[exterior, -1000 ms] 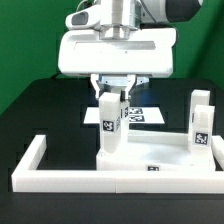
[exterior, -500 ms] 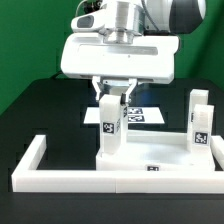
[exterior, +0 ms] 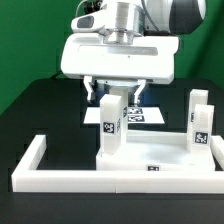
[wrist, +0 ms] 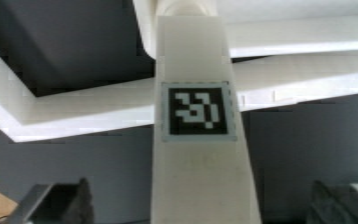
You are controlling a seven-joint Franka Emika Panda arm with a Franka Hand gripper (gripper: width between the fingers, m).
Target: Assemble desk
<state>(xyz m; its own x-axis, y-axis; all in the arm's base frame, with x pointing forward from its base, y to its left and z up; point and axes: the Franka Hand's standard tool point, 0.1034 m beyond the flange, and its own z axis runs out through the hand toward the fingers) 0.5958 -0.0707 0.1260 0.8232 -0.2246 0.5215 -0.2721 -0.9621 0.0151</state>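
Note:
A white square leg (exterior: pixel 111 125) with a tag stands upright on the desk's white tabletop (exterior: pixel 150 156), at its corner on the exterior view's left. My gripper (exterior: pixel 114 92) hangs over the leg's top, open, with a gap showing on each side of the leg. In the wrist view the leg (wrist: pixel 202 110) runs up between the two dark fingers (wrist: pixel 55 205), and neither touches it. A second tagged leg (exterior: pixel 200 120) stands upright at the tabletop's corner on the exterior view's right.
The white U-shaped border rail (exterior: pixel 40 160) surrounds the tabletop on the front and both sides. The marker board (exterior: pixel 143 114) lies flat on the black table behind the legs. A green backdrop fills the exterior view's back.
The jaws have opened and let go of the leg they were shut on. The leg stays upright in the same place, and the arm has barely moved.

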